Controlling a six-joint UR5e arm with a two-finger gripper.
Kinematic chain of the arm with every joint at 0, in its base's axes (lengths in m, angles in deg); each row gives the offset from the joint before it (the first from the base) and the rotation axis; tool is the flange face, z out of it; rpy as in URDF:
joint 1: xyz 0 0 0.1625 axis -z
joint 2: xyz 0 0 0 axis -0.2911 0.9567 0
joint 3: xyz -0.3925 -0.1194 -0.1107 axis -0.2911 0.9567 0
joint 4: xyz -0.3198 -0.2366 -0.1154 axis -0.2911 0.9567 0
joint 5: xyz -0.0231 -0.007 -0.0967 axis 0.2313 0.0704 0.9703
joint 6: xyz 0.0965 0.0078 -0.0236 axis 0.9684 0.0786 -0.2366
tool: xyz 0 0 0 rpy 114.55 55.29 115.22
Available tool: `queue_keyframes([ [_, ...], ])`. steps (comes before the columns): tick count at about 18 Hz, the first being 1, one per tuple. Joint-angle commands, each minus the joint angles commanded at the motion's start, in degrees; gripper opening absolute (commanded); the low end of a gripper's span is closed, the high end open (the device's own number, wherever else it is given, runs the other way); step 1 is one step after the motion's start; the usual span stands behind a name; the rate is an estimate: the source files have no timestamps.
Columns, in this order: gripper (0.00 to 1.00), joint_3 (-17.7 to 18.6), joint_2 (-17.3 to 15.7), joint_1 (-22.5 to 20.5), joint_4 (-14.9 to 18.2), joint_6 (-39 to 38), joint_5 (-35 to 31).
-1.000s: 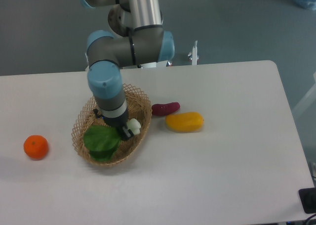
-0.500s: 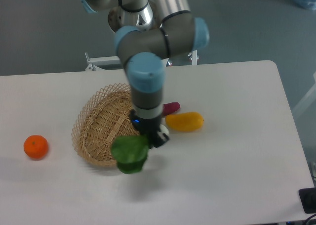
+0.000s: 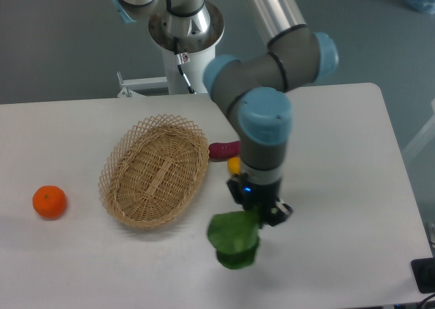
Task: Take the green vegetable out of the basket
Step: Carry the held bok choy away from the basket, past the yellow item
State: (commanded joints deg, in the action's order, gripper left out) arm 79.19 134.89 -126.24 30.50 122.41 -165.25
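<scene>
Fingers of the gripper point(image 3: 262, 215) clamp the bok choy point(image 3: 234, 238), clear of the wicker basket point(image 3: 153, 171); maintain clamping force, since the leaves hang loose toward the table's front edge.

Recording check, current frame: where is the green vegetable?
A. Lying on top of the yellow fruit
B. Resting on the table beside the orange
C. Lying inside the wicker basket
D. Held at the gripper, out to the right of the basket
D. The green vegetable hangs from the gripper, whose jaws grip its stalk end, well right of the basket, which holds nothing; the orange sits far off at the left.
</scene>
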Motion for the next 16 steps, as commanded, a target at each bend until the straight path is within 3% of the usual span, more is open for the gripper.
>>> queue_keyframes([
  [3, 0.18, -4.2, 2.4, -2.8, 3.8, 4.7, 0.0],
  [8, 0.19, -7.0, 4.6, -4.9, 4.1, 9.1, -1.0],
  [11, 0.19, -8.6, 5.3, -5.2, 5.9, 9.4, -1.8],
  [16, 0.19, -9.0, 5.6, -6.1, 6.0, 9.4, -1.4],
])
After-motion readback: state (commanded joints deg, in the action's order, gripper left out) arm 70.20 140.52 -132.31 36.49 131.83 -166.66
